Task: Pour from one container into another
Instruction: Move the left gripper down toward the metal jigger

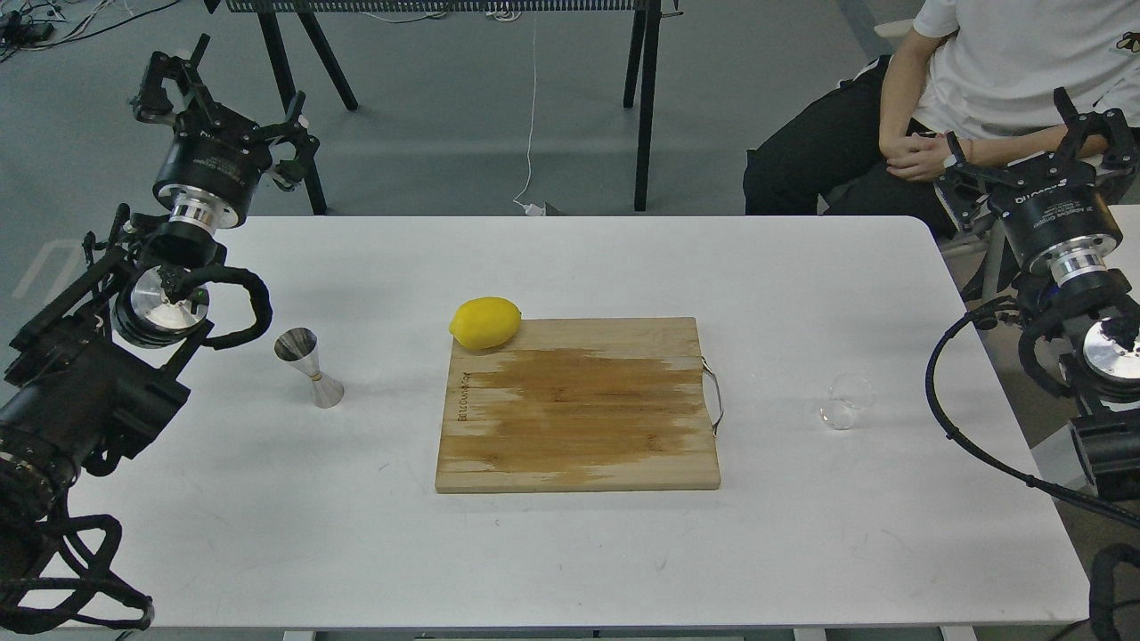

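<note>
A small clear glass cup (844,402) stands on the white table (570,552) at the right, between the board and my right arm. A shiny steel jigger (309,367) stands upright at the left of the table. My left gripper (223,98) is raised beyond the table's far left corner, fingers spread open and holding nothing, well back from the jigger. My right gripper (1033,133) hangs past the table's right edge, open and empty, well behind and to the right of the cup.
A wooden cutting board (579,405) with a metal handle lies in the middle of the table, a yellow lemon (485,322) at its far left corner. A seated person (962,98) is at the far right, close behind my right gripper. Black table legs stand beyond.
</note>
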Robot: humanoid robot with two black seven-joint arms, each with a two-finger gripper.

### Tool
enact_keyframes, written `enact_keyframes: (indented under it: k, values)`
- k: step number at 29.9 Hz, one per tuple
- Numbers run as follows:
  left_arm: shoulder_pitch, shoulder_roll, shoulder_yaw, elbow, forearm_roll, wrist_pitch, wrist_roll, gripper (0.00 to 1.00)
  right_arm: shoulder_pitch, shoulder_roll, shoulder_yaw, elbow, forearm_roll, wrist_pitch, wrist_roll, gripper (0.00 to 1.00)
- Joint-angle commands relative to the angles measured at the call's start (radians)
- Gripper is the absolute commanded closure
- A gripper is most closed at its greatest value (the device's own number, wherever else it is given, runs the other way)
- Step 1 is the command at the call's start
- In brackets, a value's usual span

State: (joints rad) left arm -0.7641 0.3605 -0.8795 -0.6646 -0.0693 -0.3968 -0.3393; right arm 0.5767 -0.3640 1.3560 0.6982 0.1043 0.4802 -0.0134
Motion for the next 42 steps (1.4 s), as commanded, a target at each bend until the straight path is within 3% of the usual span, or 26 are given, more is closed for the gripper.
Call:
enact_keyframes:
  k: [1,5,10,16,22,25,29,33,37,40,42]
  values:
    - [0.0,-0.002,0.002,-0.004,0.0,0.006,-0.001,0.0,0.0,0.0,0.0,-0.002,0.0,-0.002,0.001,0.0]
    - [0.005,-0.003,-0.001,-0.009,-0.001,0.004,0.002,0.0,-0.001,0.003,-0.003,-0.002,-0.001,-0.005,0.001,0.0]
    - [0.064,0.066,0.002,-0.136,0.0,-0.01,0.014,0.0,-0.023,0.019,-0.002,0.007,0.0,0.0,0.001,0.0]
    - [0.181,0.244,0.063,-0.493,0.149,0.036,0.005,0.0,-0.076,0.013,0.031,0.037,0.002,0.006,0.013,0.0]
    - [0.281,0.376,0.063,-0.713,0.468,0.16,-0.001,0.0,-0.15,0.002,0.066,0.112,0.002,0.006,0.016,0.0]
    - [0.348,0.448,0.054,-0.811,0.638,0.191,-0.041,0.01,-0.173,-0.006,0.081,0.129,0.002,0.005,0.018,0.0]
    - [0.446,0.543,0.065,-0.92,0.863,0.312,-0.119,0.04,-0.208,-0.006,0.106,0.145,0.002,0.006,0.018,0.0]
    - [0.56,0.597,0.071,-1.009,1.125,0.459,-0.144,0.04,-0.244,-0.007,0.118,0.182,0.002,0.006,0.018,0.0]
    - [0.637,0.595,0.083,-1.003,1.478,0.643,-0.149,0.07,-0.248,-0.007,0.12,0.184,0.002,0.005,0.018,0.0]
    - [0.677,0.588,0.123,-0.954,1.782,0.752,-0.101,0.07,-0.251,-0.013,0.118,0.184,0.002,0.005,0.018,0.0]
    - [0.683,0.577,0.154,-0.873,1.965,0.812,-0.023,0.07,-0.251,-0.015,0.118,0.184,0.002,0.005,0.018,0.0]
